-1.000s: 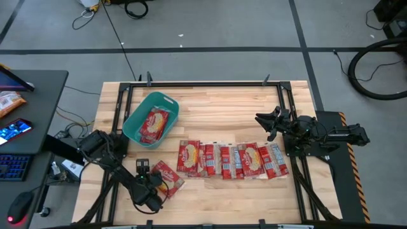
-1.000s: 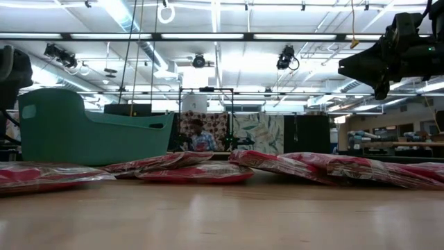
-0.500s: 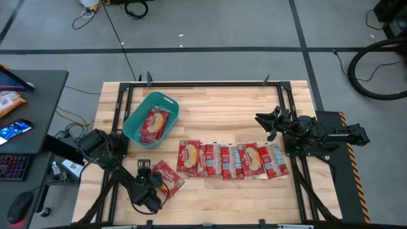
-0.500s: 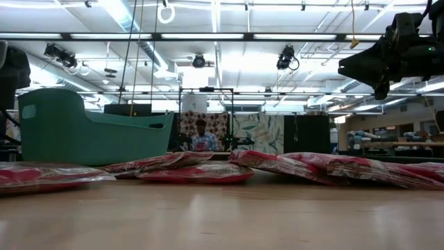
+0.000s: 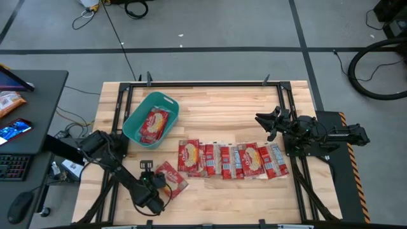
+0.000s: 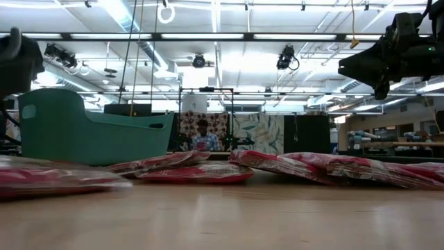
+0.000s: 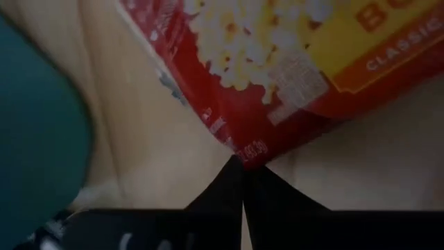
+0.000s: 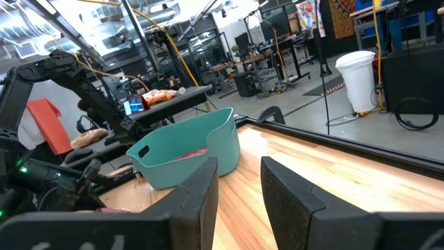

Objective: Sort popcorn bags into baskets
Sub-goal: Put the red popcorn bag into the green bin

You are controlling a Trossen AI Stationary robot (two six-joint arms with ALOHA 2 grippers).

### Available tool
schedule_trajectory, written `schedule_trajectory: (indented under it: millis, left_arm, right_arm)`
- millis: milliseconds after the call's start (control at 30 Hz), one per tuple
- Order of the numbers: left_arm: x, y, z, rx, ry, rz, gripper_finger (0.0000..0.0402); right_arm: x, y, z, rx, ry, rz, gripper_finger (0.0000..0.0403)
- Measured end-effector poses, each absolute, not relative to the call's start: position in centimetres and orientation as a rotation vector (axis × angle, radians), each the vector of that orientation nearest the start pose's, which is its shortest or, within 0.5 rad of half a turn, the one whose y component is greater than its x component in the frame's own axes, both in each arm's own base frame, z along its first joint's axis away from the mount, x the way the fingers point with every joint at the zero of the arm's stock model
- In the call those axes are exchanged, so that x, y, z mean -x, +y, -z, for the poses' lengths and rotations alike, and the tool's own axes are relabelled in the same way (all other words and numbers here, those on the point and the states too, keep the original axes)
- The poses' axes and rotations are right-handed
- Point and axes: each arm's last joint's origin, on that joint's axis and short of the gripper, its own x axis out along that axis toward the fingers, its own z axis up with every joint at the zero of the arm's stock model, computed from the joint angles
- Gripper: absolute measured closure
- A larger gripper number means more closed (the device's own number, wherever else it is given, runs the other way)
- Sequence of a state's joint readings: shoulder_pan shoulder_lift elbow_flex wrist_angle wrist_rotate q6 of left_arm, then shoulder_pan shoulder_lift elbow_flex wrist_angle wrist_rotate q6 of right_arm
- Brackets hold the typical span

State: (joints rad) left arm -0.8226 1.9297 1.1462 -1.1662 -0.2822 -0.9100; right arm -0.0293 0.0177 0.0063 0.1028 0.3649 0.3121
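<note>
Left pincer (image 5: 159,186): lower left of the high view, closed on the corner of one popcorn bag (image 5: 173,179).
Bag handling: likely light, soft, slippery; sealed edge suits gripping.
Other bags (image 5: 232,160): rowed mid-desk.
Basket (image 5: 137,119): upper left, holding stacked bags.
Right pincer (image 5: 265,123): raised, parted, empty.

- Long white ceiling lights (image 6: 208,36) shine bright from above and glare.
- The pale wooden surface (image 6: 229,215) looks blurry up close.
- The red and yellow popcorn packet (image 7: 291,69) looks soft and fuzzy.
- Shadows are faint.
</note>
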Motion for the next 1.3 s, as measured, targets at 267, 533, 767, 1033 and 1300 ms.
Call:
schedule_trajectory:
  millis: [267, 533, 767, 1033, 1300]
  left_arm:
    - [-21.3, -21.4, -17.1, -0.395, 1.541, -0.514, 0.0399]
    - [-22.0, -21.8, -19.9, -0.415, 1.455, -0.585, 0.04]
    - [-22.9, -21.4, -21.9, -0.38, 1.347, -0.62, 0.0401]
    - [-23.5, -20.1, -24.7, -0.348, 1.169, -0.647, 0.0401]
    - [-23.9, -18.3, -26.5, -0.322, 1.086, -0.677, 0.0401]
  right_arm:
    - [-9.6, -1.3, -17.4, -0.323, -0.152, 0.376, 0.0288]
    - [-9.6, -1.3, -17.4, -0.323, -0.151, 0.376, 0.0288]
    - [-9.6, -1.3, -17.4, -0.323, -0.152, 0.376, 0.0288]
    - [-9.6, -1.3, -17.4, -0.323, -0.151, 0.376, 0.0288]
    - [-9.6, -1.3, -17.4, -0.323, -0.152, 0.376, 0.0288]
